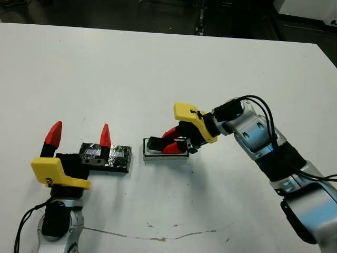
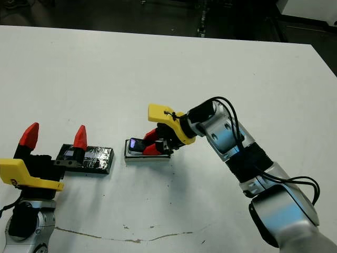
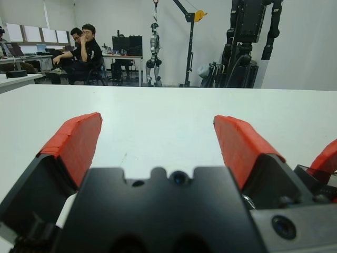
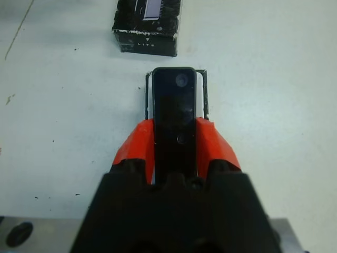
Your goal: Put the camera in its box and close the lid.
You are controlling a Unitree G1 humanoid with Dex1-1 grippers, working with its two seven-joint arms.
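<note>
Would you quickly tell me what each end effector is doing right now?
Left end effector: open, holding nothing, beside the lid.
Right end effector: shut on the camera, over the box.

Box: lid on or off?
Off. The lid lies on the table apart from the box; the right gripper holds the camera over the box.

Lid (image 1: 105, 156) just beside box (image 1: 165, 154) w/ narrow gap; open table (image 1: 158, 68) beyond both.
</note>
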